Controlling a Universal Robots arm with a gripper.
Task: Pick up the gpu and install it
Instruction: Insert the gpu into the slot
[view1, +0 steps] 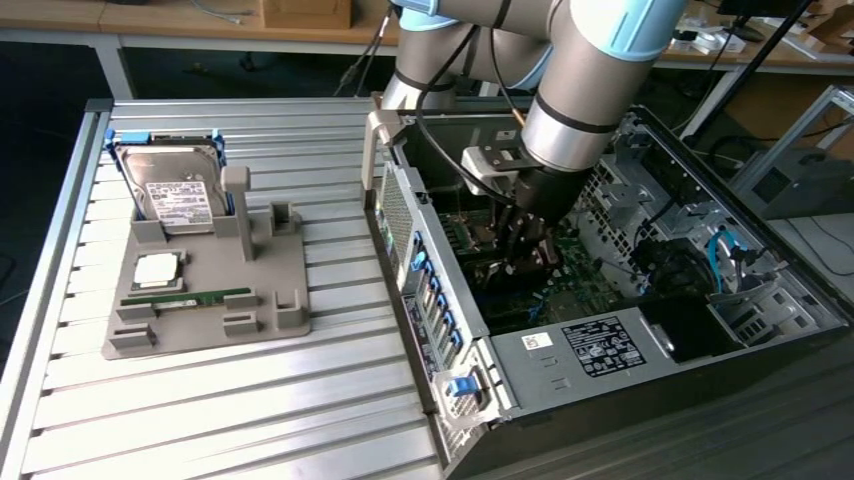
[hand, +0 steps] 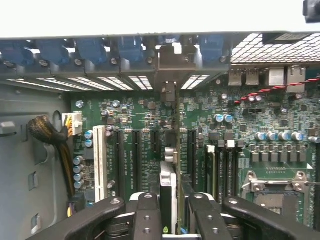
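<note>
Dark green circuit board is showing edge-on between the black fingers (hand: 147, 215) of the gripper (hand: 168, 212): the gpu (hand: 170, 165) is being held upright, its thin edge running away from the wrist camera toward the rear wall of the computer case (view1: 441, 260). The gripper is clamping the card from both sides, with the fingers pressing against its faces. The card's far end, with its silvery metal bracket (hand: 170, 65), is meeting the row of slot openings at the back of the case, below the blue latches (hand: 92, 50). Beneath the card the motherboard (hand: 280, 120) is lying flat, and the card is standing in line among the black expansion slots (hand: 136, 160), beside a white slot (hand: 100, 155); whether its lower edge is seated in a slot cannot be told.

In the exterior view the arm (view1: 601, 70) is reaching down into the open case, the gripper (view1: 521, 265) low inside it. On the ribbed metal surface (view1: 200, 400) at the exterior view's left, a grey holder tray (view1: 280, 320) is carrying a hard drive (view1: 180, 195), a CPU (view1: 158, 268) and a RAM stick (view1: 187, 297).
</note>
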